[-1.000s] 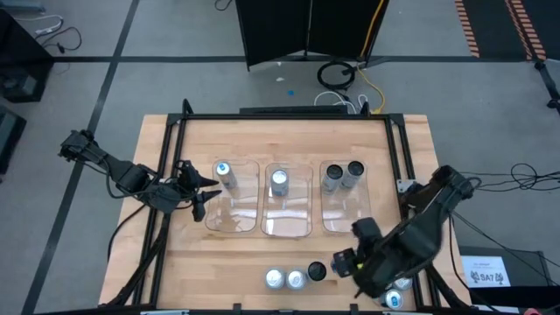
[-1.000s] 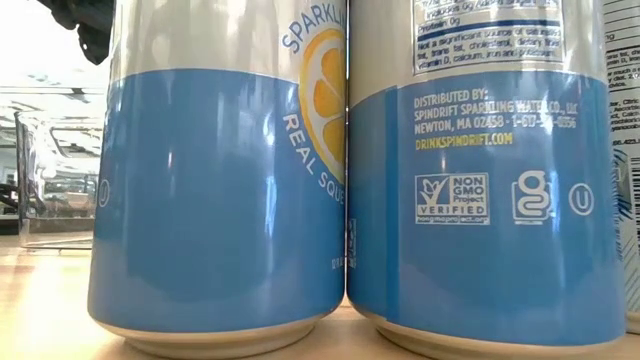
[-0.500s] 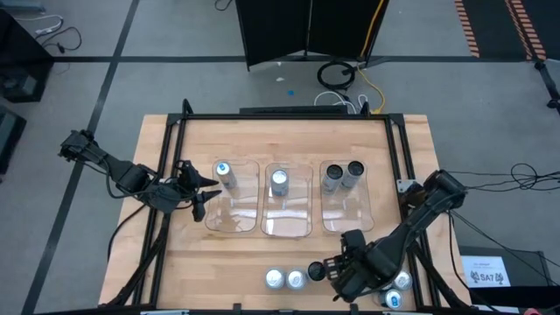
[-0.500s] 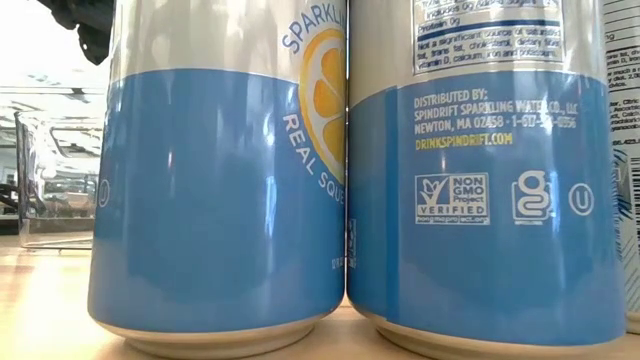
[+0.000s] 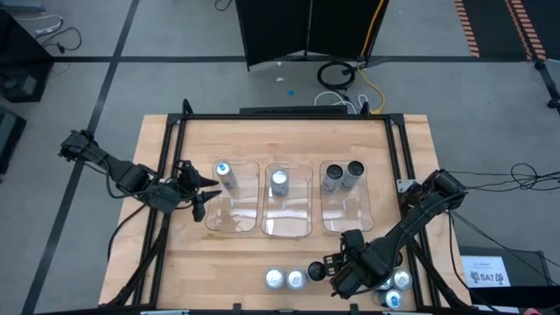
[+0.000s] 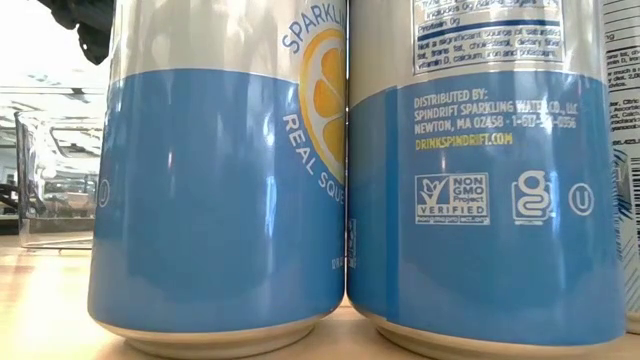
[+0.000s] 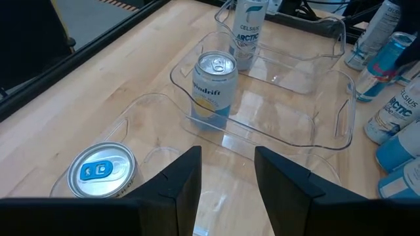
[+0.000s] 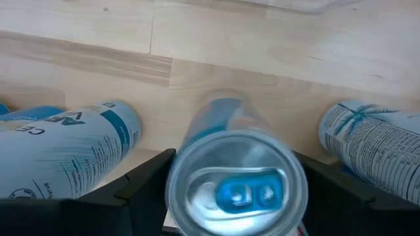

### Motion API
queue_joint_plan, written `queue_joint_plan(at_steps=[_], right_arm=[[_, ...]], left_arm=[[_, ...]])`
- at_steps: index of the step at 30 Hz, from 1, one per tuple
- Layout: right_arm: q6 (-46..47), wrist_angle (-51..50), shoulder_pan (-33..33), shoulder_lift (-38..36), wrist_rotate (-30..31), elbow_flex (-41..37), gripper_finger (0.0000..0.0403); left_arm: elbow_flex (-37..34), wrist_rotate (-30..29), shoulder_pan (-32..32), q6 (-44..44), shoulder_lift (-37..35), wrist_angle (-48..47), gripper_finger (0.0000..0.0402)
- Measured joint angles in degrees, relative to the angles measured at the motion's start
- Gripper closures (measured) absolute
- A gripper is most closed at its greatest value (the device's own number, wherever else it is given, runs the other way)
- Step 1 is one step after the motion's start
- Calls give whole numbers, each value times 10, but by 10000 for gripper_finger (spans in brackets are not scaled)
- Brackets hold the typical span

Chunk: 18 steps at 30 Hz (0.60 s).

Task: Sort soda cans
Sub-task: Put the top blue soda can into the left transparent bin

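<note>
Three clear trays sit mid-table. The left tray (image 5: 229, 210) holds a blue-tabbed soda can (image 5: 223, 172), the middle tray (image 5: 286, 219) one can (image 5: 279, 181), and the right tray (image 5: 347, 214) two cans (image 5: 343, 175). My left gripper (image 7: 228, 177) hovers open over the left tray. More cans (image 5: 295, 279) stand upright along the near edge. My right gripper (image 5: 337, 273) points down there, open. Its fingers (image 8: 141, 187) stand either side of a blue-tabbed can (image 8: 236, 180), whose top is up between them.
Upright cans stand close on both sides of the can under my right gripper (image 8: 72, 151) (image 8: 371, 151). More cans (image 5: 398, 289) stand at the near right corner. In the low view, two blue cans (image 6: 230, 190) (image 6: 480, 190) block most of the picture. A black frame (image 5: 289, 116) rims the table.
My right gripper has come down over the row of cans at the near edge and shifted slightly toward the table's left. My left arm and all the cans have kept still.
</note>
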Motion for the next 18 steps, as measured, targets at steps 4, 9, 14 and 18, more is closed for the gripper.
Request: queue_joint_plan(at_steps=[4, 9, 14, 18], right_arm=[[-2, 0, 0, 0, -1, 0, 126], [-2, 1, 0, 0, -2, 0, 125], [-2, 1, 0, 0, -4, 9, 122], [-2, -8, 0, 0, -4, 24, 102]], left_arm=[[0, 0, 0, 0, 0, 0, 250], [0, 0, 0, 0, 0, 0, 250], [0, 0, 0, 0, 0, 0, 250], [0, 0, 0, 0, 0, 0, 250]])
